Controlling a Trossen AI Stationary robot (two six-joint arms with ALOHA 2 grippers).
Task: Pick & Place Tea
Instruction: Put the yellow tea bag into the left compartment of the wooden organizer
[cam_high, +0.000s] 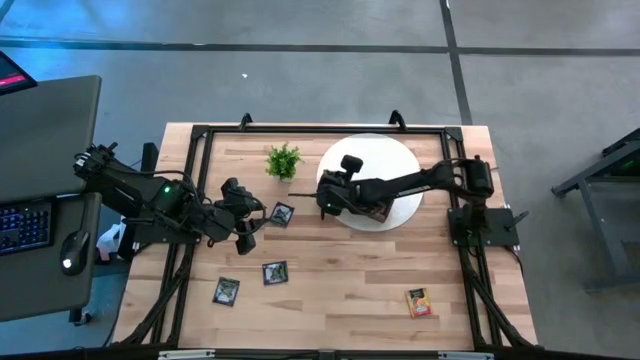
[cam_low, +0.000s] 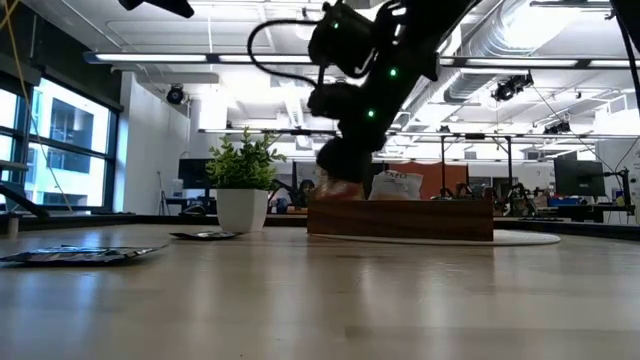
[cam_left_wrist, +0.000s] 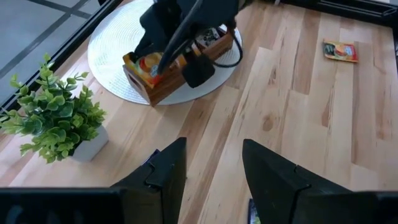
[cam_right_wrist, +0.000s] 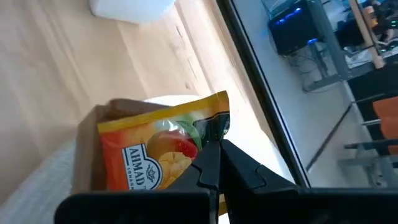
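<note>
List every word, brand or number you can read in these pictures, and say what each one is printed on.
"AHMAD": on the orange sachet pinched in the right gripper over the wooden tray.
Smaller print under it: too small to read.
Black sachets and the yellow-orange sachet on the table: print too small to read.
White label standing in the tray: blurred, unreadable.

Grey concrete floor (cam_high: 300, 70) surrounds the light wooden tabletop (cam_high: 340, 290). A dark desk (cam_high: 45, 130) with keyboard (cam_high: 25, 225) stands beside it; tall windows (cam_low: 55, 150), ceiling strip lights (cam_low: 190, 58).
</note>
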